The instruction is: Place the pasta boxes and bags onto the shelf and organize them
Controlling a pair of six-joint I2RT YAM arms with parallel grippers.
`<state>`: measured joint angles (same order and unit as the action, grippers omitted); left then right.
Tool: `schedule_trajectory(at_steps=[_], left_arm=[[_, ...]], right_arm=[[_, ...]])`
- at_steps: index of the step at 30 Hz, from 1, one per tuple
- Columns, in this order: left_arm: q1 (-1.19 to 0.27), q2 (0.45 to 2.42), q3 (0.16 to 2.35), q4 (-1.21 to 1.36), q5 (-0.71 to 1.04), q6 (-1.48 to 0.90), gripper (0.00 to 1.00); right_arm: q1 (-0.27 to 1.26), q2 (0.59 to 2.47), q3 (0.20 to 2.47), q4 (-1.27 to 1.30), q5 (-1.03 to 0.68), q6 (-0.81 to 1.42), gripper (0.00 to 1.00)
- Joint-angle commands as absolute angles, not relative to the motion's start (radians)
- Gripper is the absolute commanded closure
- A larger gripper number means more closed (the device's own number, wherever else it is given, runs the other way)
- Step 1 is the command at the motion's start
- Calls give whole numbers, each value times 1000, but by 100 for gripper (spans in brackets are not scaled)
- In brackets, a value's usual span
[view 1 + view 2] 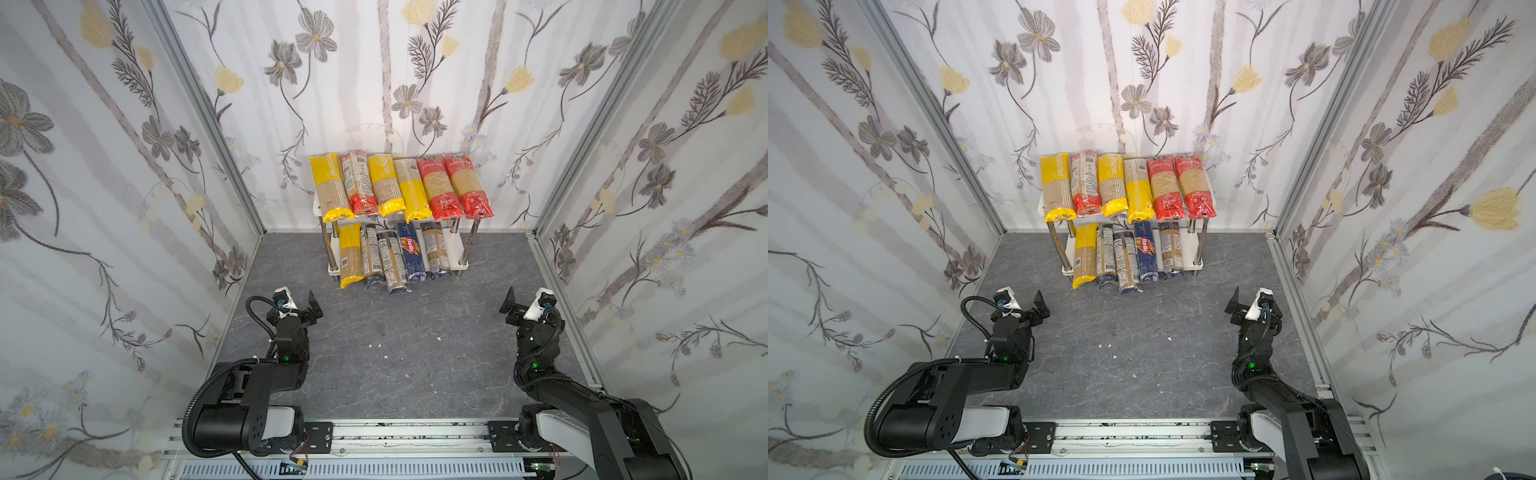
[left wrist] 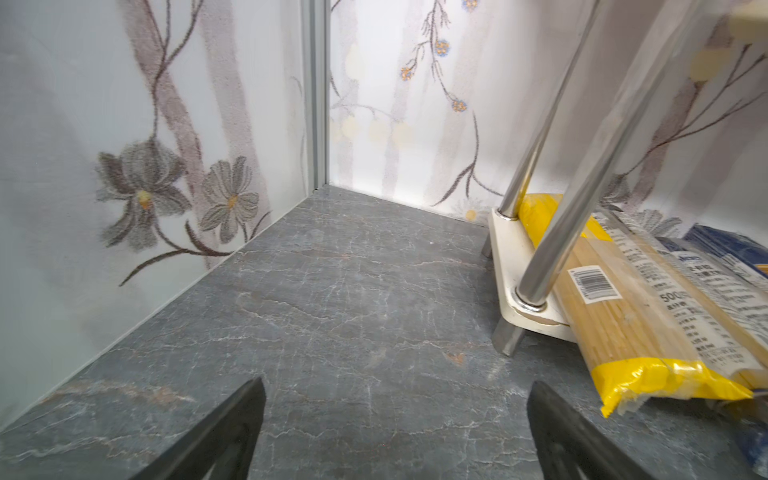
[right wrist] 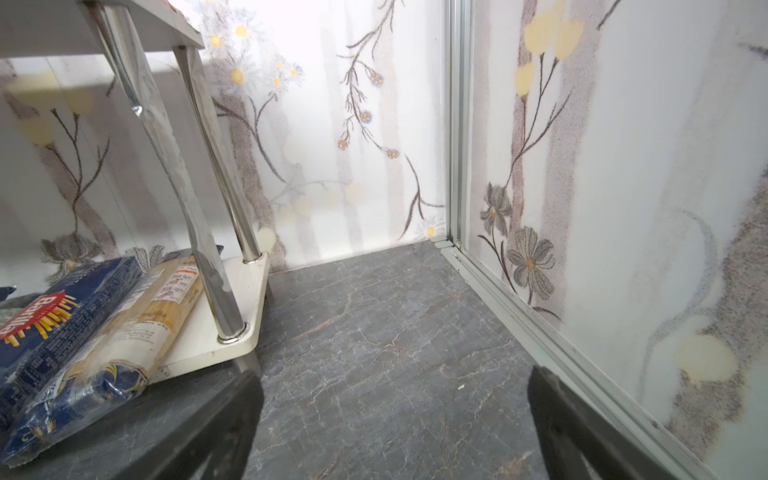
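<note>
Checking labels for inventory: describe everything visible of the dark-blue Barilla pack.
The Barilla pack is long, narrow and dark blue, with a red logo oval and yellow printed spaghetti strands. It lies flat on the shelf's lower board, its near end overhanging the front edge, with a clear bag against its side.

Grey marbled floor (image 1: 395,374) with small white crumbs (image 1: 378,345), floral-papered walls (image 1: 374,83), aluminium corner posts (image 1: 205,116)
</note>
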<state>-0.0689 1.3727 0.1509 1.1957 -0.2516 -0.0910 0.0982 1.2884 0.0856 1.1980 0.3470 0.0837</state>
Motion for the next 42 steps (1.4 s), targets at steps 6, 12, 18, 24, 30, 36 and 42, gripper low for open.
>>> schedule_trajectory(at_steps=[6,12,18,24,30,36,42], left_arm=[[-71,1596,117,1586,-139,-16,0],[-65,1600,126,1580,-113,-12,0],[-33,1589,210,1400,-31,-16,0],[-26,1588,223,1377,-47,-32,0],[-6,1586,247,1325,-31,-54,0],[-10,1588,249,1322,-41,-54,0],[-17,1586,246,1322,-76,-57,0]], right_arm=[[80,1507,17,1649,319,47,0],[51,1511,39,1615,257,64,0],[28,1503,154,1395,171,62,0],[15,1505,146,1408,150,68,0],[12,1511,205,1303,142,72,0],[12,1508,200,1308,141,69,0],[21,1507,191,1329,150,60,0]])
